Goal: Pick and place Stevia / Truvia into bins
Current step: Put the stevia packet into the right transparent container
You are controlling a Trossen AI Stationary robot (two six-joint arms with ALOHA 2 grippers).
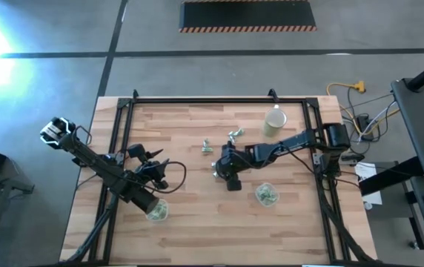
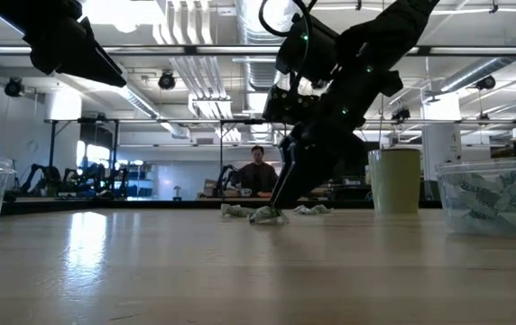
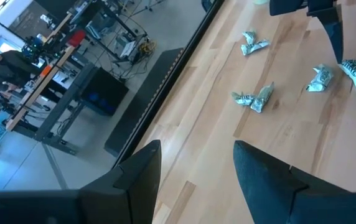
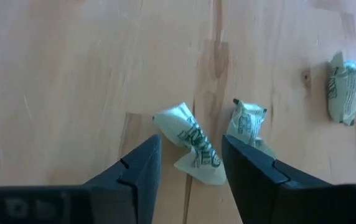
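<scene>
Several crumpled green-and-white Stevia sachets lie flat on the wooden table (image 1: 197, 222). My right gripper (image 4: 192, 165) is open and points slanting down at the table's middle. Its fingers stand on either side of one sachet (image 4: 193, 146), and their tips are down at the table (image 2: 271, 209). A second sachet (image 4: 248, 123) lies just outside one finger and a third (image 4: 343, 87) farther off. More sachets (image 1: 234, 136) lie toward the far edge. My left gripper (image 3: 196, 168) hangs open above the table's left side (image 1: 151, 159), with nothing between its fingers. Both clear bins (image 1: 157, 211) (image 1: 266, 195) hold sachets. My right gripper comes at the sachet from above, slanting, one finger (image 4: 137, 168) on each side of it. The sachet's edges (image 4: 212, 175) reach up to the fingers, but I cannot tell whether they touch. The sachet lies on the table.
A beige cup (image 1: 275, 122) stands at the far right, seen in the low view as a cup (image 2: 398, 181) beside the right bin (image 2: 497, 194). A black frame (image 1: 219, 100) edges the table. A person (image 2: 256, 171) sits in the room beyond. Bare wood lies along the near edge.
</scene>
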